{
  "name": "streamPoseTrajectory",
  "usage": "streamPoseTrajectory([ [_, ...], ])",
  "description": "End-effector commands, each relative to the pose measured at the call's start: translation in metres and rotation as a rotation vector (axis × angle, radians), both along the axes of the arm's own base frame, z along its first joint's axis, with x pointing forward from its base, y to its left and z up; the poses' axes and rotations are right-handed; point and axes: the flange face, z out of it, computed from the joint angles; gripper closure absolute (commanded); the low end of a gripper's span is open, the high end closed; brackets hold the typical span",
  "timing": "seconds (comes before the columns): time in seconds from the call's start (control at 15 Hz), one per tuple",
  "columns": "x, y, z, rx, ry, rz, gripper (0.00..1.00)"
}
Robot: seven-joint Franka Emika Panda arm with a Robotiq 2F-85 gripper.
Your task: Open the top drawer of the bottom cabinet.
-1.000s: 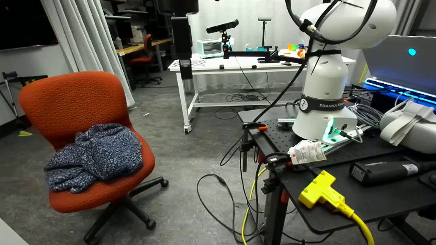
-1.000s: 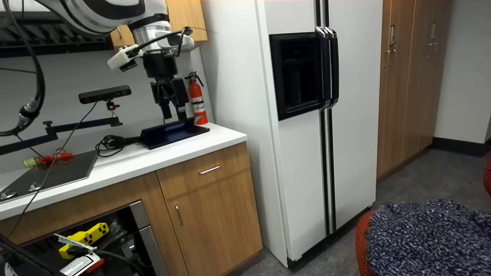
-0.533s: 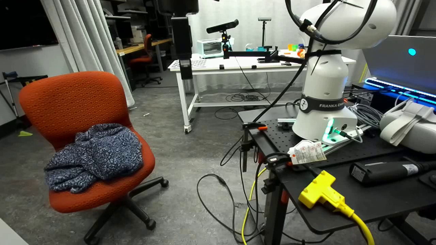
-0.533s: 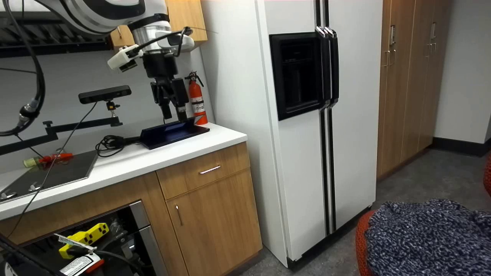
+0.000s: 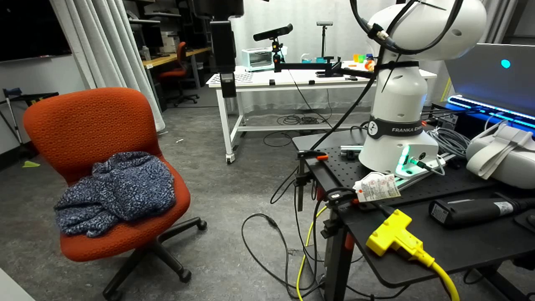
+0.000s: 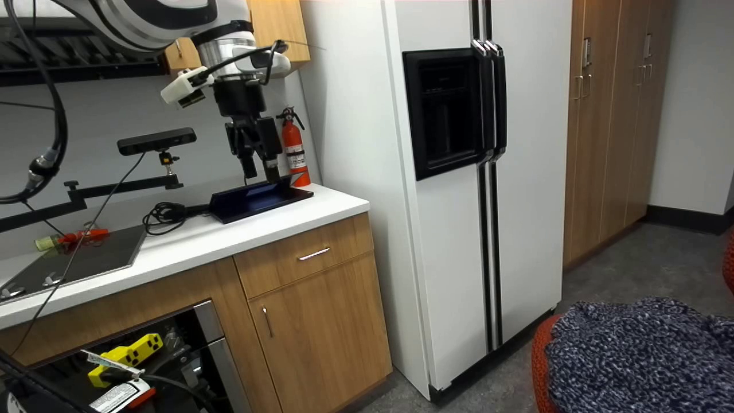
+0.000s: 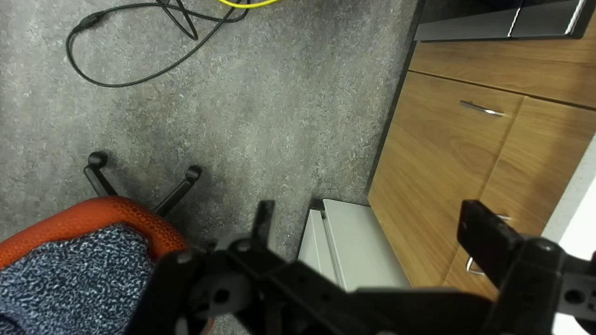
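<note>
The top drawer [image 6: 275, 267] is closed, its wood front flush with the cabinet [image 6: 327, 327], just under the right end of a white counter [image 6: 338, 203]. A slim metal handle [image 6: 313, 254] sits midway along that front. A tall white fridge [image 6: 522, 229] stands just to the right of the cabinet.

A white and grey robot arm [image 6: 183, 26] comes in from the left. The black gripper [image 6: 261, 175] at its end points down, higher than the counter and apart from the drawer. Its two fingers [image 7: 484, 237] are spread wide; in the wrist view, grey floor [image 7: 279, 116] and part of the fridge show between them. The finger on the right of that view covers part of the handle.

On the far part of the counter are a dark blue tray [image 6: 258, 201] and, to its right, a red extinguisher [image 6: 293, 150]. A black cooktop [image 6: 109, 249] is set farther left.

Both exterior views show an orange chair [image 5: 92, 129] with a speckled blue cloth [image 5: 121, 192] on its seat. In an exterior view, the arm's base [image 5: 384, 154] stands on a black table [image 5: 472, 251]; a yellow splitter [image 5: 393, 234] lies near the table's left edge.
</note>
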Motion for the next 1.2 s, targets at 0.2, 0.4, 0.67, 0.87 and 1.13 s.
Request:
streamPoseTrajectory([
  [0.2,0.0001,-0.0001,0.0004,0.0,0.001,0.0,0.0],
  [0.4,0.0001,-0.0001,0.0004,0.0,0.001,0.0,0.0],
  [0.67,0.0001,-0.0001,0.0004,0.0,0.001,0.0,0.0],
  [0.87,0.0001,-0.0001,0.0004,0.0,0.001,0.0,0.0],
  [1.13,0.0006,-0.0008,0.0,-0.008,-0.001,0.028,0.0],
])
